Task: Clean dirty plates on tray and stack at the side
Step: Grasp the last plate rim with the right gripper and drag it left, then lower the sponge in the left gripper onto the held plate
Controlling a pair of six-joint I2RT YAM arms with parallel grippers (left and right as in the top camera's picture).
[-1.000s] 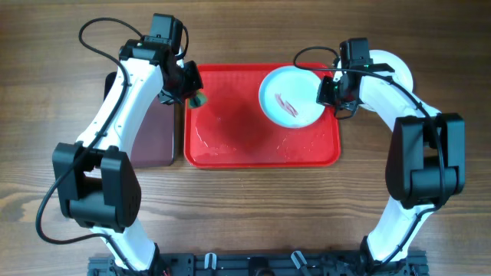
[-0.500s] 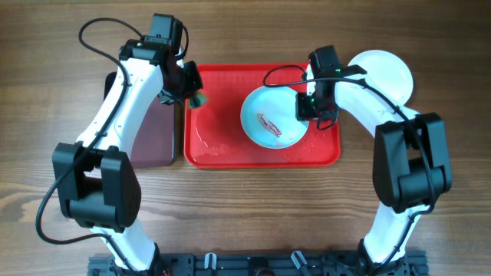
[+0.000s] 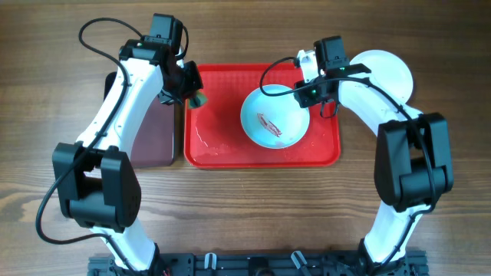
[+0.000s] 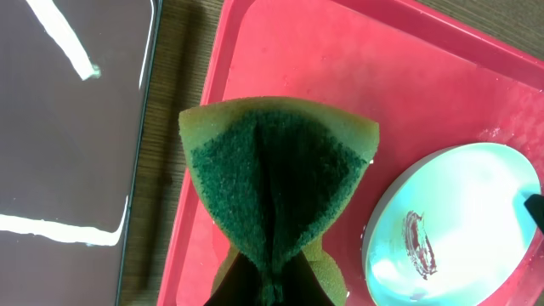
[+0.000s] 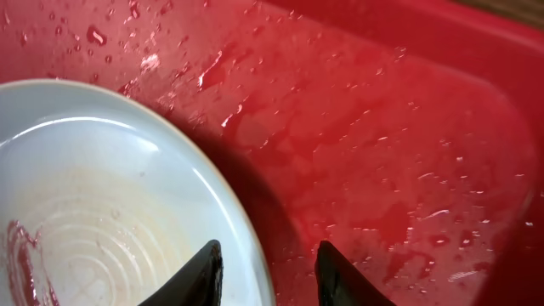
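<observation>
A pale mint-blue plate (image 3: 275, 116) with a reddish-brown sauce smear lies flat on the wet red tray (image 3: 222, 142), right of its middle. My right gripper (image 3: 313, 93) is open, its fingers straddling the plate's far right rim without clamping it. The right wrist view shows the plate (image 5: 102, 195), the tray (image 5: 382, 127) and the parted fingers (image 5: 263, 268). My left gripper (image 3: 192, 96) is shut on a green sponge (image 4: 276, 178) above the tray's left edge (image 4: 340, 59), apart from the plate (image 4: 459, 221). A white plate (image 3: 387, 73) lies on the table right of the tray.
A dark brown-black tray (image 3: 149, 134) lies against the red tray's left side and shows in the left wrist view (image 4: 68, 127). Water drops cover the red tray's floor. Both arms reach in from the near edge.
My right gripper slid the mint plate left toward the tray's middle, then let go and drew back a little toward the far edge. The left arm and sponge have not moved.
</observation>
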